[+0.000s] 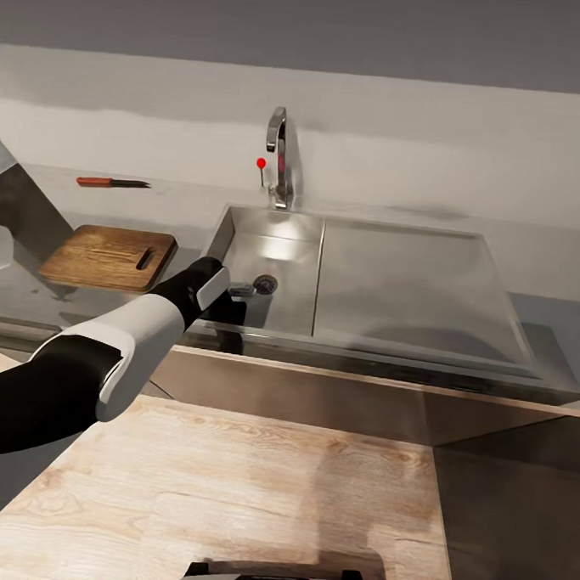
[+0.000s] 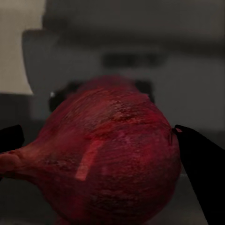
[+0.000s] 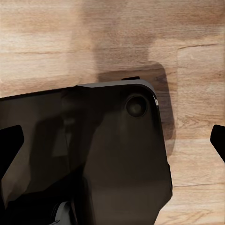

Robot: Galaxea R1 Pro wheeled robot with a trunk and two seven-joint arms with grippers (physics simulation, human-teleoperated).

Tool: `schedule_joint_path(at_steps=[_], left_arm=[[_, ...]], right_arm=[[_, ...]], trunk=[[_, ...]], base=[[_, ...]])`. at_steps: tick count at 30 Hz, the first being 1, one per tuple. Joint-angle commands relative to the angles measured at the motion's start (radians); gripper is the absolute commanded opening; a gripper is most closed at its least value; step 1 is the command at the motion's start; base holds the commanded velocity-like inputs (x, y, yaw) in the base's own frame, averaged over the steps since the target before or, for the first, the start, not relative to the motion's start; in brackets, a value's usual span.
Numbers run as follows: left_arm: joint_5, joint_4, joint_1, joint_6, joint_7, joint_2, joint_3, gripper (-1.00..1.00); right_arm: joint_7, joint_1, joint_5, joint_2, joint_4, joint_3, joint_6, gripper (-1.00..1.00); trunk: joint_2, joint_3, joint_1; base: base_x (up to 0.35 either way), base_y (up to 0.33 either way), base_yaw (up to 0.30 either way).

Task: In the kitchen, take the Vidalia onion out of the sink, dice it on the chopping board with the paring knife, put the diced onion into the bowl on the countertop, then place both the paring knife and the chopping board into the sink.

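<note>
Left gripper fingers are seen spread to the onion's width, one dark finger pressed against each flank of the onion, which is clamped between them. In the head view the left gripper is reached over the front rim into the basin of the sink, near the round drain. The right gripper is shown with fingertips wide apart and nothing between them, above a dark glossy robot part and a pale wood-grain floor.

The countertop is smooth grey stone. The sink is a rectangular steel basin with a flat drainboard and a curved chrome tap bearing a red knob. The board is brown grained wood, rounded at the corners, with a slot handle, lying left of the sink. The knife, red-handled and dark-bladed, lies behind the board. The onion is a dark red bulb with papery, streaked skin and a tapered neck.
</note>
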State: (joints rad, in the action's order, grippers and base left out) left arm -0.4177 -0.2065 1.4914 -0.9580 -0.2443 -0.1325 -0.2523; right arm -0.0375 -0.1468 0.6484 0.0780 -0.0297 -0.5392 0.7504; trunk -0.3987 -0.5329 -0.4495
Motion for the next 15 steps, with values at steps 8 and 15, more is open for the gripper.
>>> schedule_joint_path(at_steps=[8, 15], left_arm=[[-0.010, 0.000, 0.000, -0.007, -0.007, 0.001, -0.007, -1.00], [-0.010, -0.002, 0.000, -0.007, -0.007, 0.001, -0.007, -1.00]], right_arm=[[-0.004, 0.000, 0.005, 0.000, 0.001, -0.008, 0.003, 1.00], [-0.004, 0.000, 0.005, 0.001, 0.001, -0.008, 0.003, 1.00]], trunk=[[-0.001, -0.002, -0.001], [-0.001, -0.002, -0.001]], base=[[0.000, 0.000, 0.000], [0.000, 0.000, 0.000]])
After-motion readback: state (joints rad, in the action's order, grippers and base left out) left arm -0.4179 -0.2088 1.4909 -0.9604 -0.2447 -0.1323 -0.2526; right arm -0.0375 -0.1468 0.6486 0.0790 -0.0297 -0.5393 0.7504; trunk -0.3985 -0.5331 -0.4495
